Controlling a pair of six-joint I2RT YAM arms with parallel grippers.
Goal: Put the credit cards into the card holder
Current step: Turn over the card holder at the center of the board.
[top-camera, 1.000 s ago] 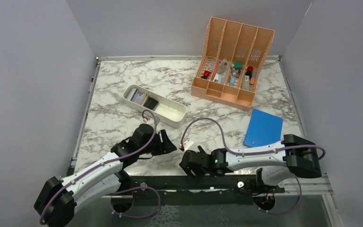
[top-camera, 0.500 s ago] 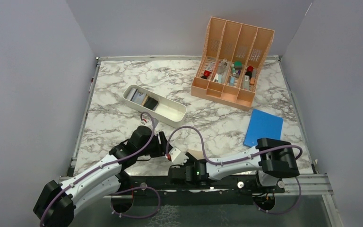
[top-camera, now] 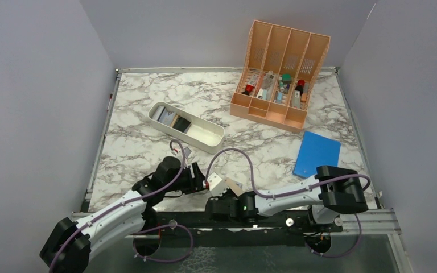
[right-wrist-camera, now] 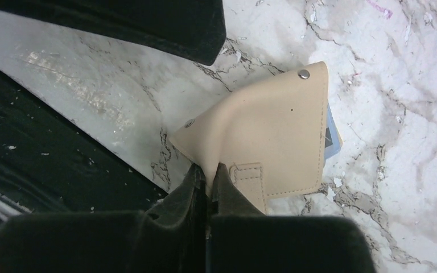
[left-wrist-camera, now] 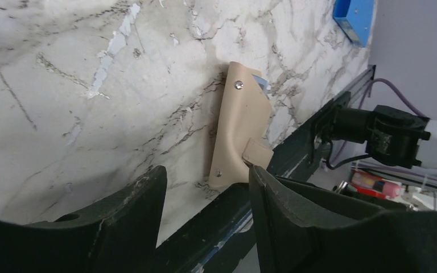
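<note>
The tan card holder (top-camera: 233, 186) lies folded near the table's front edge, its snap strap toward me. My right gripper (right-wrist-camera: 207, 170) is shut on the holder's (right-wrist-camera: 267, 128) near edge, pinching the tan flap beside the strap. A pale blue card (right-wrist-camera: 331, 135) peeks out of the holder's far side. Just to its left my left gripper (left-wrist-camera: 205, 182) stands open with nothing between its fingers; the holder (left-wrist-camera: 240, 131) lies right in front of it. More credit cards, grey (top-camera: 164, 115) and black (top-camera: 182, 124), sit in the white tray (top-camera: 207, 138).
A peach slotted organizer (top-camera: 279, 74) with small items stands at the back right. A flat bright-blue rectangle (top-camera: 317, 153) lies at the right. The table's black front rail (right-wrist-camera: 45, 165) runs directly beside the holder. Grey walls enclose three sides.
My right arm has swung left to the front edge and its jaws have closed on the card holder's flap. The left gripper has edged slightly nearer, still open.
</note>
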